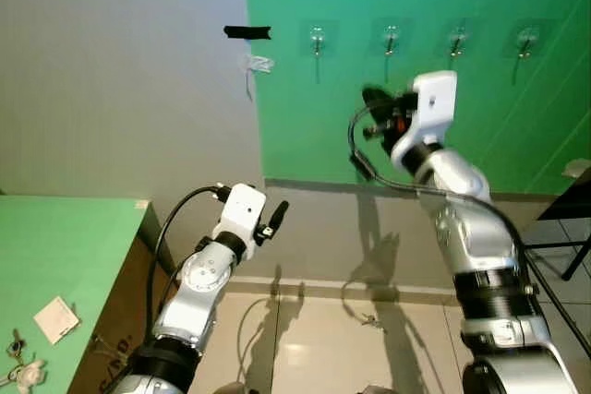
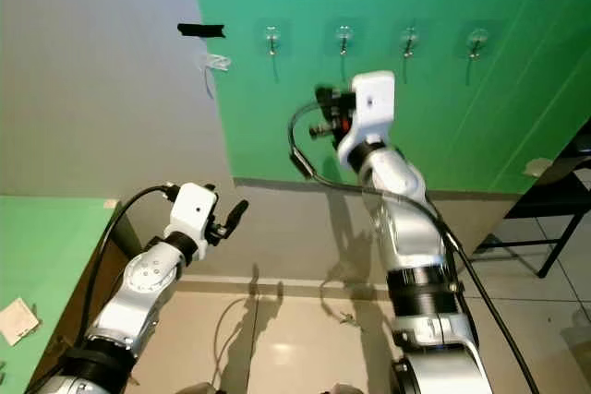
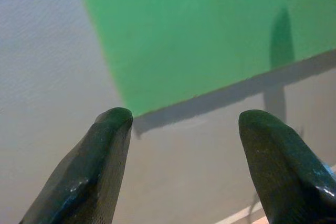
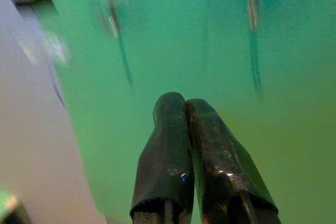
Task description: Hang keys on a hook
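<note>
- Four hooks [image 1: 318, 41] sit in a row high on the green wall panel [image 1: 443, 136], and none of them has keys on it as far as I can see.
- The keys [image 1: 13, 350] look to be lying on the green table [image 1: 65, 246] at the robot's lower left, next to a small white card [image 1: 55, 319] and some pale lumpy thing I can't identify. So the pickup isn't done yet.
- The right gripper [image 4: 184, 109] is raised up near the hooks, below the first two in the row, with its fingers pressed flat together and nothing visible between them in the right wrist view. That view is blurry, so the arm is probably moving.
- The left gripper [image 3: 181, 121] is low, pointing at the bottom edge of the green panel, fingers spread wide apart and empty.
- My read: basically nothing of the task is finished. Still to do: reach the table, grab the keys, carry them over, loop them on a hook.
</note>
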{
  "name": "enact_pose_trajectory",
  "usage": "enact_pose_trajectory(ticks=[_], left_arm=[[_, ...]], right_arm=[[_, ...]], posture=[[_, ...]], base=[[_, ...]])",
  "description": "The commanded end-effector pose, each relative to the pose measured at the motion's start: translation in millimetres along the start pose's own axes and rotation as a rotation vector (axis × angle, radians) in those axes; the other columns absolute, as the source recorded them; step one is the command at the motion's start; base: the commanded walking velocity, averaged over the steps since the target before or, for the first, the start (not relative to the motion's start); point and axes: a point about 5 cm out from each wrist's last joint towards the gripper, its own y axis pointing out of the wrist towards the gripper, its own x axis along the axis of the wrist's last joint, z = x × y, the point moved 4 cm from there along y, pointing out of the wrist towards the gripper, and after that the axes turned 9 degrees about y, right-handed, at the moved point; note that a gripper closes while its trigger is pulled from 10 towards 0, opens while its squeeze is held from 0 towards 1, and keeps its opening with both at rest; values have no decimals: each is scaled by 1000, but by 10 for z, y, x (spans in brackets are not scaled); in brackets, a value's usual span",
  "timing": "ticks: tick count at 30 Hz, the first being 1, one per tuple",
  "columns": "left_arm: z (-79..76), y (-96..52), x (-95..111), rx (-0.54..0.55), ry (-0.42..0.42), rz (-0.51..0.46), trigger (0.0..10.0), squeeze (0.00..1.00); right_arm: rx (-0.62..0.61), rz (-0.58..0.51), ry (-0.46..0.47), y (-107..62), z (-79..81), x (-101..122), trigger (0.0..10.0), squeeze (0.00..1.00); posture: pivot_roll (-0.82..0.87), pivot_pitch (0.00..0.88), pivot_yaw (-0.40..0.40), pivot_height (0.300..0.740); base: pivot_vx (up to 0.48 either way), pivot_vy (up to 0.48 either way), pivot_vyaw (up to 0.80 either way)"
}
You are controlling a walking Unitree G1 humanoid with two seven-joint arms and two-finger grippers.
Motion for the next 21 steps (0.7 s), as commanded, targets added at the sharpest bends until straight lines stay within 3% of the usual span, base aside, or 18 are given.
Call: enact_pose_trajectory(ticks=[1,6,10,13,17,21], left_arm=[[21,-22,-22,1,24,10,10000,0],[40,-49,-74,-5,38,27,10000,0],[89,-113,-144,-10,36,39,10000,0],[106,-123,-151,-8,31,39,10000,0],[161,-173,-210,26,10,47,10000,0],[87,-134,-162,20,-19,36,10000,0]], right_arm=[[-101,55,-61,-166,-156,-269,10000,0],[-169,116,-79,-379,-248,-558,10000,0],[-368,180,-118,-972,-460,-1025,10000,0],[-404,178,-123,-1070,-505,-1061,10000,0],[-493,222,-66,-1506,-567,-1329,10000,0],[-479,223,-61,-1443,-534,-1338,10000,0]], posture=[[-107,0,44,722],[-112,0,47,722],[-130,0,53,722],[-130,0,53,722],[-147,0,51,722],[-148,0,49,722]], base=[[0,0,0],[0,0,0],[0,0,0],[0,0,0],[0,0,0],[0,114,0]])
